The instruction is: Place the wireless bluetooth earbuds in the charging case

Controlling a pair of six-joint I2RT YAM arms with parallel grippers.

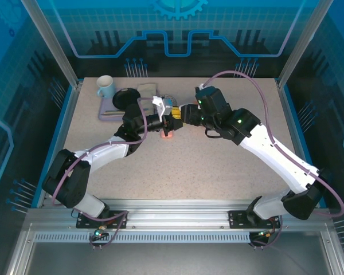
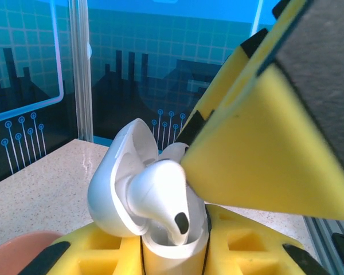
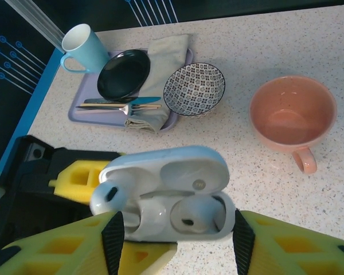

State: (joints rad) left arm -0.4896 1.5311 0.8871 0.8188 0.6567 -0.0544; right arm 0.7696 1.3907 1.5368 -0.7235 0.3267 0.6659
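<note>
Our left hand (image 2: 175,252) is clenched on the open case (image 3: 178,172), one earbud (image 3: 192,215) seated, the second earbud (image 3: 110,196) half in. With the right hand (image 3: 178,240) spread, we'd nudge it straight down, gently.

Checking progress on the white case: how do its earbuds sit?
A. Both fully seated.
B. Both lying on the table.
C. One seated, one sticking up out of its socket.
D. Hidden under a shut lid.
C: the charging case is open, with a seated earbud in one socket and a raised earbud poking out of the other.
</note>
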